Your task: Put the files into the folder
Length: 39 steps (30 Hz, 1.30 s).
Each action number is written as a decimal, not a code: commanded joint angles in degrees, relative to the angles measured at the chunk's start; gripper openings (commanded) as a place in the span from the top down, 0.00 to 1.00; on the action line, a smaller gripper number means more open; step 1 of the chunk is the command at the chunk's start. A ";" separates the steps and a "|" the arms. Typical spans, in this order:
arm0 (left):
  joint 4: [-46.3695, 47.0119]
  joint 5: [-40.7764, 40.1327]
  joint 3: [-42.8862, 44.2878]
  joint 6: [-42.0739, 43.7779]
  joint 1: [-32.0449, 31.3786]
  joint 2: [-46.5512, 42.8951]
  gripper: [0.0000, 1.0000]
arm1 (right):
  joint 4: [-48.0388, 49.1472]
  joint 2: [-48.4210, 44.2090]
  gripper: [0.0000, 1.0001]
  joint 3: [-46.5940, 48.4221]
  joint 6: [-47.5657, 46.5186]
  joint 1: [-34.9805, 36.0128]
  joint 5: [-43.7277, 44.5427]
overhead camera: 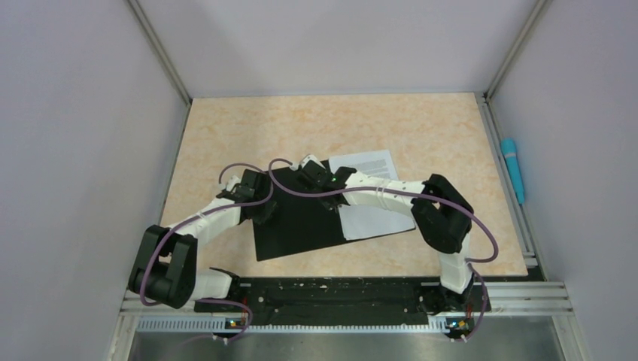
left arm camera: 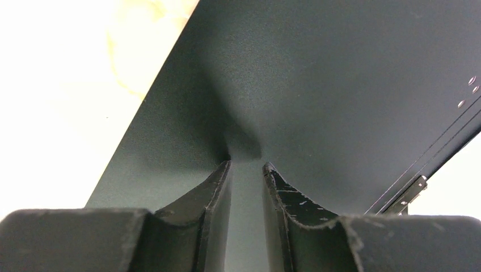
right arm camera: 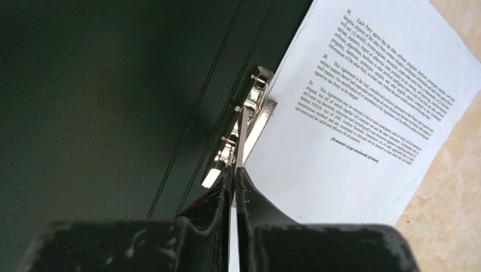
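Note:
The folder (overhead camera: 301,222) lies open at the table's middle, its black inside up. The files (overhead camera: 367,218), white printed sheets, lie on its right half, their far corner past the edge. My left gripper (overhead camera: 259,204) rests on the left cover; in the left wrist view its tips (left arm camera: 247,164) stand a little apart against the black cover (left arm camera: 317,85), with nothing between them. My right gripper (overhead camera: 310,174) is at the spine. In the right wrist view it (right arm camera: 233,169) is shut on the thin lever of the metal clip (right arm camera: 249,113), with the files (right arm camera: 363,113) to its right.
A blue pen-like stick (overhead camera: 513,169) lies on the rail at the table's right edge. Grey walls close in the table on three sides. Bare beige tabletop (overhead camera: 301,128) lies beyond the folder. The black arm-base rail (overhead camera: 338,293) runs along the near edge.

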 commanded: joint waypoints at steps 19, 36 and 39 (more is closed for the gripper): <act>-5.20 -2.55 -2.30 -1.64 1.17 3.25 0.69 | 0.47 -6.34 0.98 -4.87 1.13 -4.69 -9.38; -5.11 -2.32 -1.54 -1.58 1.70 4.17 0.69 | -3.98 -8.21 0.94 0.27 -0.41 -4.29 -8.09; -5.06 -2.30 -1.42 -1.48 1.76 4.32 0.69 | -4.37 -8.14 0.93 0.69 -0.52 -4.14 -7.96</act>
